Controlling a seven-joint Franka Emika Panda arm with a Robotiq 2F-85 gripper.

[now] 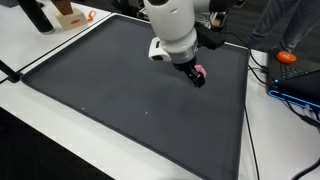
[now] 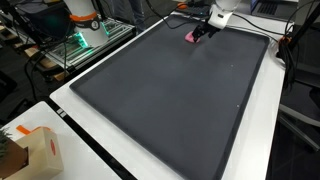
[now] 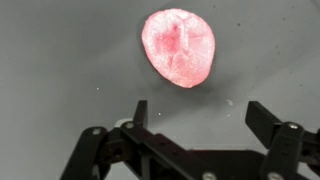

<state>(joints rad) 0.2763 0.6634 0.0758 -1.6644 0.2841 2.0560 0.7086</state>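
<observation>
Surface: the white surface (image 1: 40, 130) shows as a border along some sides of the mat in both exterior views.
Mat: a big dark grey mat (image 1: 120, 95) with a raised edge covers most of the surface. Everything below is placed relative to it.
Arm: the white arm (image 1: 172, 25) hangs over the far part of the mat, close to one corner. From the opposite angle only the end of the arm (image 2: 222, 10) pokes in at the top edge.
Box: a cardboard box (image 2: 35, 150) sits off the mat, past its near corner. That exterior view catches it, and so does the other.
Orange thing: the orange thing (image 1: 290, 57) is off the mat beyond its side edge, next to some cables. I can't tell what it is.
Pincer: the pincer (image 3: 197, 108) is released, with the fingers spread wide and nothing between them, low over the mat.
Pink lump: the small pink lump (image 3: 178, 47) lies on the mat just ahead of the fingertips, clear of both. In the exterior views it's only a pink speck (image 1: 200, 71) tucked against the pincer, so contact is anyone's guess there. The wrist view shows the gap and its rounded, crinkly top.
</observation>
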